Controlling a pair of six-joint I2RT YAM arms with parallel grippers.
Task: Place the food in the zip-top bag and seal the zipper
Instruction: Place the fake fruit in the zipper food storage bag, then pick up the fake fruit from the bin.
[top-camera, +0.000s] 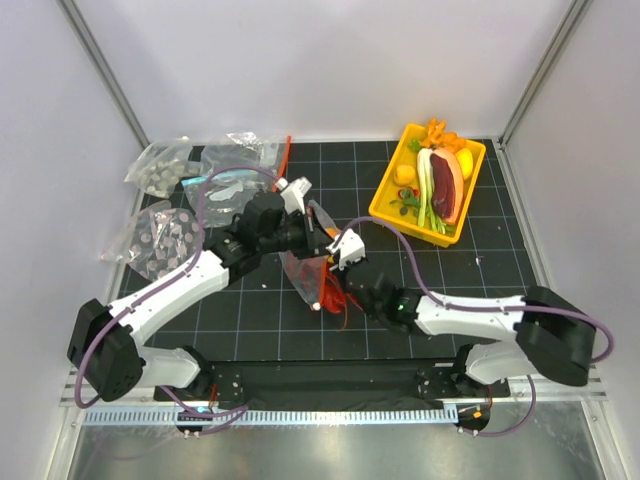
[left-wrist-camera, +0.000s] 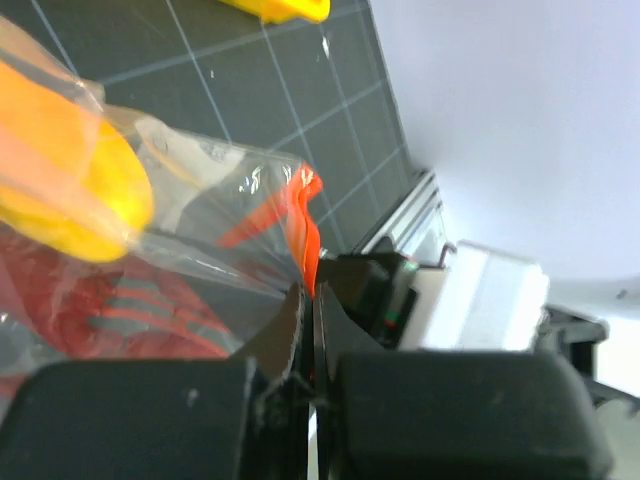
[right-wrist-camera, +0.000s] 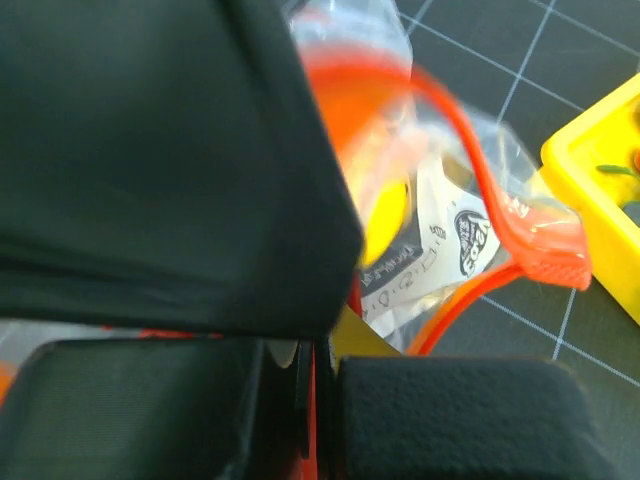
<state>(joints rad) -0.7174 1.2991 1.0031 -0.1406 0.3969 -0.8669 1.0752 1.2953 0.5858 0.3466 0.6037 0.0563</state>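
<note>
Both pairs of jaws are pressed shut on the zipper (left-wrist-camera: 305, 225). The left gripper (left-wrist-camera: 312, 305) pinches one stretch of the red-orange strip and the right gripper (right-wrist-camera: 318, 352) another, probably to hold the mouth taut for sealing. Beyond the right fingers the strip parts into two strands, so it looks unsealed there. The zip-top bag (top-camera: 305, 272) is held between the arms over the mat (top-camera: 250, 330), with the lobster (left-wrist-camera: 90, 310) and a yellow piece (left-wrist-camera: 75, 195) inside. The yellow tray (top-camera: 385, 205) stands well apart.
</note>
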